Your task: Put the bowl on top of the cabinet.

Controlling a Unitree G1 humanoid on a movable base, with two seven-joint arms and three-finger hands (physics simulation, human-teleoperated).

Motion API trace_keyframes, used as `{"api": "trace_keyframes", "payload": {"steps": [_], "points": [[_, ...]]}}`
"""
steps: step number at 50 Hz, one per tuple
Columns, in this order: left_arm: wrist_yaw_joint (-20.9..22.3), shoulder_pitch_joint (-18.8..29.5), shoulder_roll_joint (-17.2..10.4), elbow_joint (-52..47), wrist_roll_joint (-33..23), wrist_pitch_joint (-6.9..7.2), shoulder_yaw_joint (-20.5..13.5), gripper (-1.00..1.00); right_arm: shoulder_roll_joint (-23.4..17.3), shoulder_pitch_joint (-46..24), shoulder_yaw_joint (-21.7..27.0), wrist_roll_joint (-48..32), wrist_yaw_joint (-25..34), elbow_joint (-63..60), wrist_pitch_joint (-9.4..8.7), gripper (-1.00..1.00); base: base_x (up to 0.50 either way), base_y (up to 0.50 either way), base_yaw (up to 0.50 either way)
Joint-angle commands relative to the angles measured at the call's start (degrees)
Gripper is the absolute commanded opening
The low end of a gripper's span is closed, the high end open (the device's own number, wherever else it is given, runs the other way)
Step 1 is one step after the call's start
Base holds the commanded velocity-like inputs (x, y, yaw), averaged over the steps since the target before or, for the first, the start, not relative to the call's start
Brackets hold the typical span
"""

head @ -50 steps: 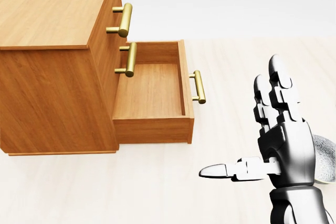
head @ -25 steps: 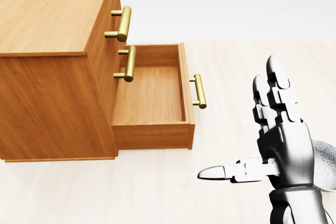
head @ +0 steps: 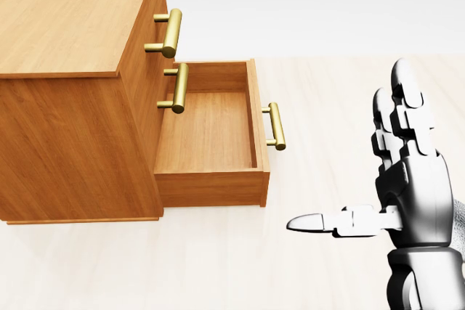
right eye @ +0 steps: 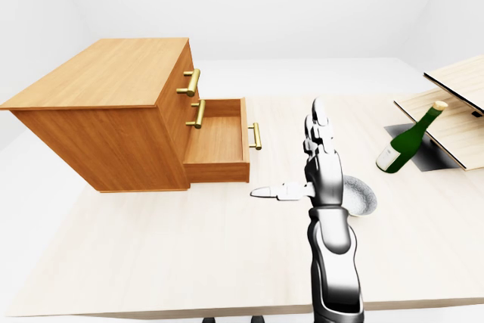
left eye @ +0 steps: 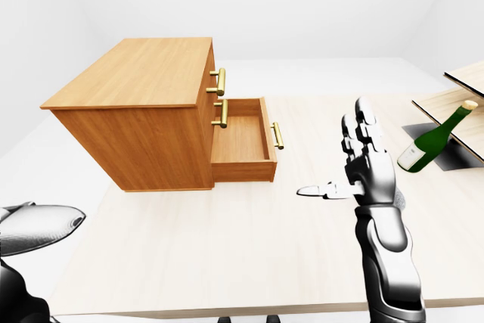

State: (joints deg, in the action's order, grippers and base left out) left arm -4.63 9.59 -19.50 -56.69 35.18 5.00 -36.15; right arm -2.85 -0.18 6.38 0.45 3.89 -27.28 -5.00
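Observation:
The grey bowl (right eye: pixel 358 196) sits on the pale tabletop right of my right wrist, mostly hidden behind the hand in the head view. The wooden cabinet (left eye: pixel 144 72) stands at upper left with a bare flat top; its lower drawer (left eye: pixel 240 138) is pulled out and holds nothing. My right hand (head: pixel 350 152) hovers upright just left of the bowl, open, fingers pointing up and thumb pointing left toward the drawer, touching nothing. My left hand (left eye: pixel 36 229) shows only as a rounded metal shape at the left-eye view's bottom-left corner, far from the bowl.
A green bottle (left eye: pixel 436 135) leans against slanted wooden boards (left eye: pixel 457 107) over a dark mat at the far right. Brass handles (head: pixel 173 30) stick out of the cabinet's drawer side. The table's near edge (right eye: pixel 189 312) runs along the bottom of the eye views.
The camera shifted slightly a second ago, then held. My right hand has moved right and a little up in the head view, covering more of the bowl.

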Motion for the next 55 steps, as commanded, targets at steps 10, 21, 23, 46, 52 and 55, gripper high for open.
{"api": "trace_keyframes", "payload": {"steps": [10, 21, 23, 46, 52, 55], "points": [[-0.8, -0.2, -1.9, 0.9, 1.8, 0.00, -1.8, 1.00, -2.3, -2.6, 3.2, -6.2, 0.3, 1.4, 0.00, 1.00, 0.00, 0.00, 0.00], [-1.4, 0.0, -2.9, 1.5, 3.0, 0.00, -2.9, 1.00, -3.8, -3.8, 4.5, -11.3, 0.3, 2.5, 0.00, 1.00, 0.00, 0.00, 0.00], [-1.4, -0.1, -2.9, 1.5, 3.0, 0.00, -2.8, 1.00, -3.9, -3.8, 4.7, -12.3, 0.5, 2.4, 0.00, 1.00, 0.00, 0.00, 0.00], [-2.4, 0.0, -3.5, 1.5, 4.2, 0.00, -3.2, 1.00, -6.2, -5.0, 7.0, -22.7, 1.7, 4.1, 0.00, 1.00, 0.00, 0.00, 0.00], [-2.8, 0.0, -3.8, 1.5, 4.9, 0.00, -3.7, 1.00, -7.0, -5.1, 7.7, -24.9, 2.8, 5.1, 0.00, 1.00, 0.00, 0.00, 0.00], [-2.9, -0.1, -3.8, 1.5, 4.9, 0.00, -3.4, 1.00, -7.5, -5.2, 8.1, -26.1, 2.9, 5.8, 0.00, 1.00, 0.00, 0.00, 0.00]]}}
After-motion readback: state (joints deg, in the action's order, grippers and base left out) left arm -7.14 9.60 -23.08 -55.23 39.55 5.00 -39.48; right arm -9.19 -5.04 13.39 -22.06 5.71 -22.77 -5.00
